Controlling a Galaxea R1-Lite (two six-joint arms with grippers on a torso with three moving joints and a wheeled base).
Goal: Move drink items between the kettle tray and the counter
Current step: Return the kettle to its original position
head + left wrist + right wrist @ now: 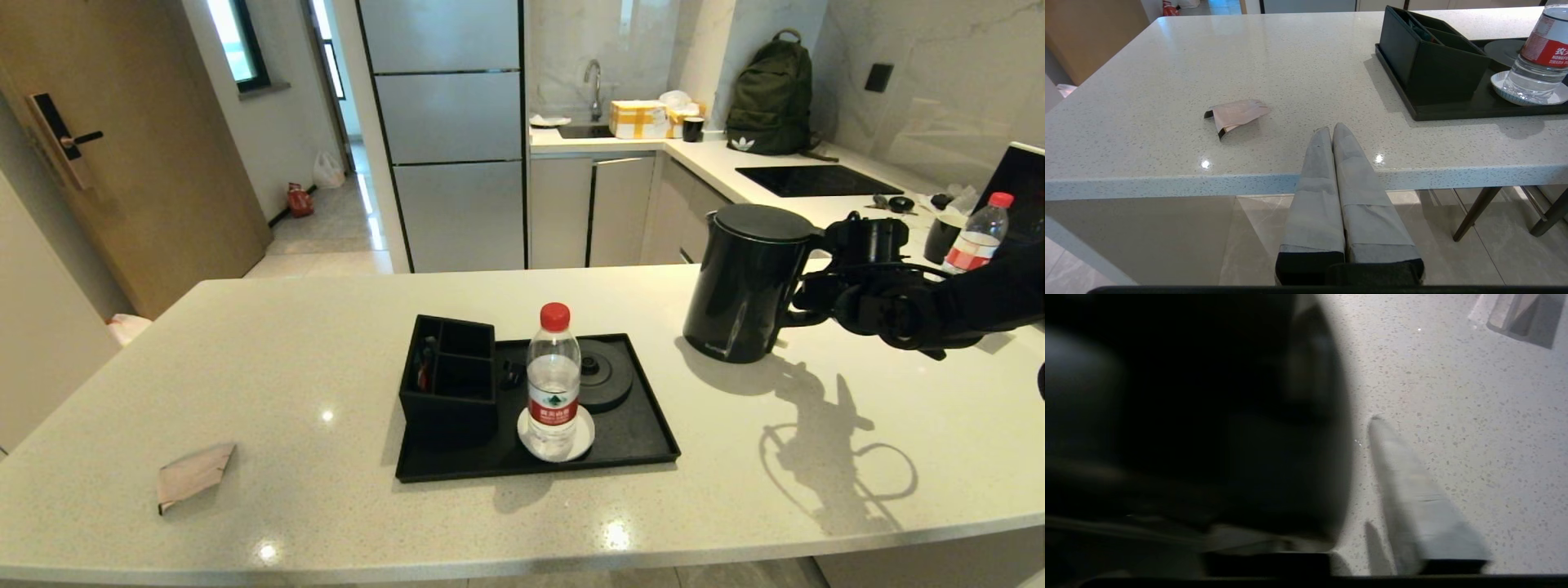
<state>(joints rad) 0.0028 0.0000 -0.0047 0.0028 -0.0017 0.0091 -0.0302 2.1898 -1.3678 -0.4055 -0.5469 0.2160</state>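
While the sachet (194, 475) lies nearest on the surface (326, 343), with the left gripper (1332, 132) parked shut and empty above table height at the near edge, the kettle tray (637, 433) is left vacant of the kettle (747, 282), set beyond on the counter, its handle straddled by the part-closed right gripper (804, 294); a firm grip cannot be confirmed.

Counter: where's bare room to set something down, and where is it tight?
Free on the counter: the wide stretch between the sachet and the tray, the strip behind the tray, and the front patch right of the tray below the kettle. Crowded: the tray itself, holding the divided box, bottle on its saucer, and kettle base. Right gripper is at the kettle handle.
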